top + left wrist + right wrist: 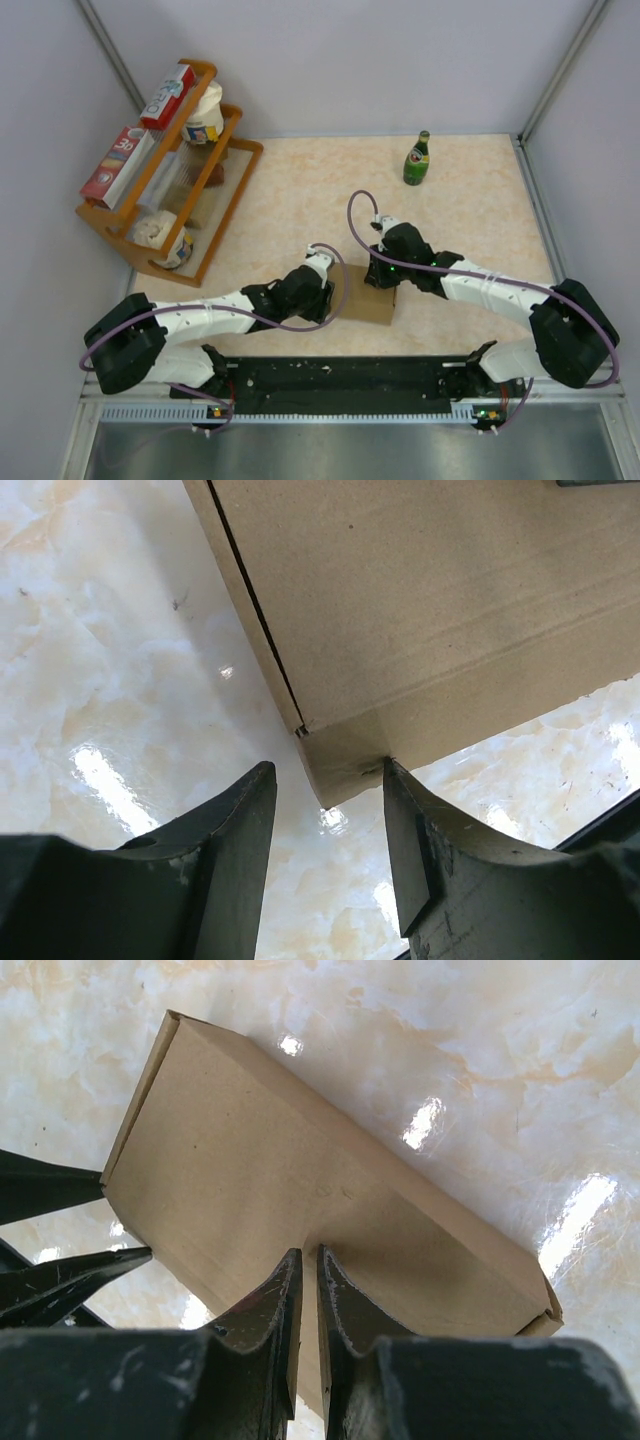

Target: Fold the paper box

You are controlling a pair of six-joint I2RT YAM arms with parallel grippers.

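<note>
The paper box [365,297] is plain brown cardboard and lies flat on the marble tabletop between the two arms. My left gripper [326,290] is at the box's left end. It [328,770] is open, with a corner of the box [430,610] reaching in between its fingertips and the right finger touching the box's edge. My right gripper [385,272] is over the box's far right part. Its jaws [308,1252] are shut to a thin slit, tips resting on the box's top face [270,1160], nothing between them. The left fingers [90,1270] show at the box's end.
A green bottle [417,160] stands at the back right of the table. A wooden rack [240,150] at the back left holds red-and-white cartons [167,96] and cups. Walls enclose the table on the left, the right and the back.
</note>
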